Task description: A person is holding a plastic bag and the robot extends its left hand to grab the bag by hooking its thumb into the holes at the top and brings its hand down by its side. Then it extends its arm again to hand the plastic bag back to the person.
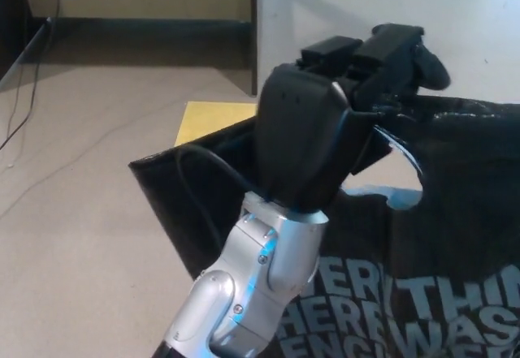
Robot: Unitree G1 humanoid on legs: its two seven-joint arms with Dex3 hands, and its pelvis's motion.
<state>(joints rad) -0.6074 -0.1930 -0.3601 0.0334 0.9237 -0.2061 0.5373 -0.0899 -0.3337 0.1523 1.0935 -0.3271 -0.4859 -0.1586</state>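
My left hand [325,122] reaches up through the middle of the head view on its silver forearm. It is shut on the black plastic bag [439,236], which hangs from it across the right half of the picture and carries white lettering low down. The fingers [402,53] curl over the bag's top edge next to the handle hole [398,183]. The thumb is hidden behind the palm and the bag. My right hand does not show.
A yellow sheet [213,118] lies on the beige floor behind the bag. A dark cable [20,110] trails along the floor at the left. A wall corner and dark baseboard [154,29] stand at the back.
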